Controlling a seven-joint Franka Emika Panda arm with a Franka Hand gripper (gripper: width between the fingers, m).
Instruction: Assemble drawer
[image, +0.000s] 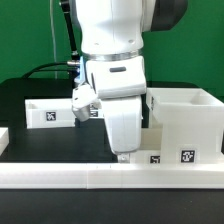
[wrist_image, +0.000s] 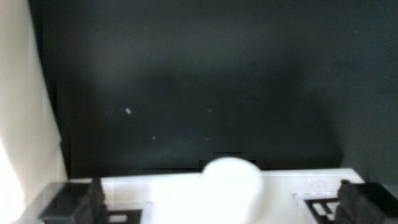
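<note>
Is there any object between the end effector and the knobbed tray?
Nothing visible. In the wrist view the tray and its knob lie between the fingers of the end effector; only black table shows beyond.

A black table top (image: 50, 145) lies across the middle of the exterior view. A long low white bar (image: 60, 180) runs along its edge at six o'clock. A green wall (image: 30, 40) stands at twelve o'clock, with a black cable (image: 45, 68) at ten o'clock.
</note>
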